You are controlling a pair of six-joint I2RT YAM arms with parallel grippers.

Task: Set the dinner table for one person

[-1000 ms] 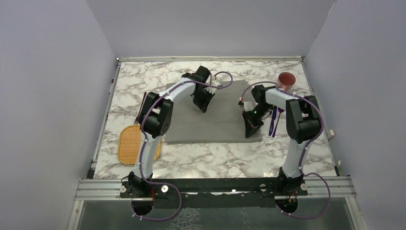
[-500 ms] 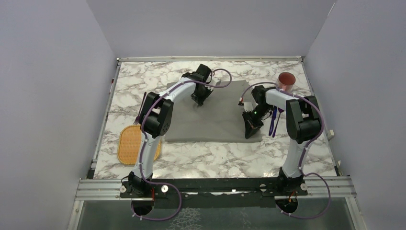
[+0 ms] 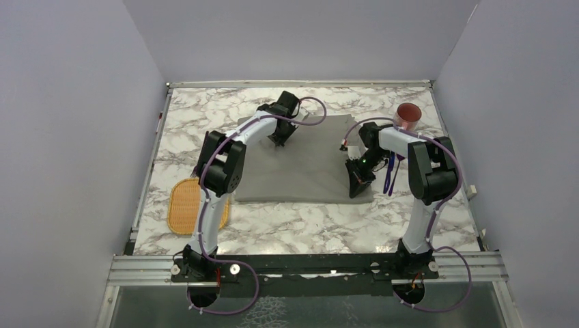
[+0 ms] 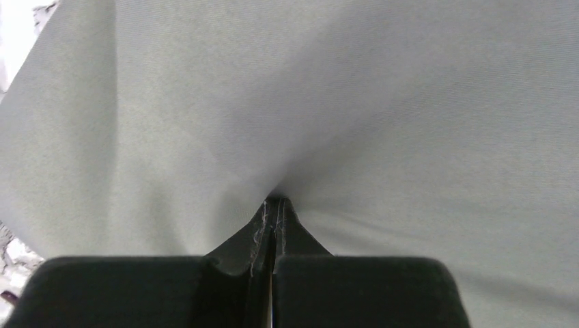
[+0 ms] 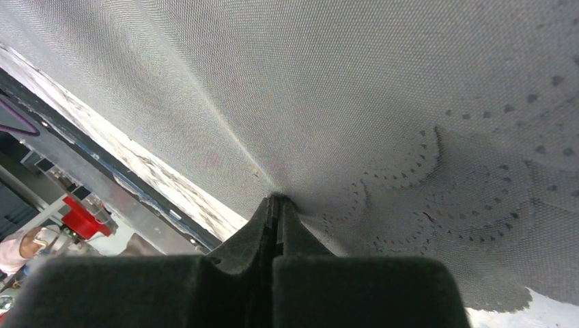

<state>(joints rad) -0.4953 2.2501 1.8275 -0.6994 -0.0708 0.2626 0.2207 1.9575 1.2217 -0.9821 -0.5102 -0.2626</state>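
**Fig.** L gripper (image 3: 278,140), shut and pressing on the grey placemat (image 3: 307,171), is now sitting farther toward the table's far edge than a sec. ago. You are smoothing the mat's far-left corner out flat. R gripper (image 3: 356,188), likewise pressing on cloth, is holding the near-right corner w/o shifting. The mat is lying mid dinner table (image 3: 300,225); spreading is prob. nearing its end.

Surroundings: woven tray (image 3: 186,205) is waiting near-left, apart from the mat. Purple cutlery (image 3: 389,174) is lying just beside the mat's right edge, close to the R arm, so you are risking a nudge. Red cup (image 3: 409,116) is standing far right.
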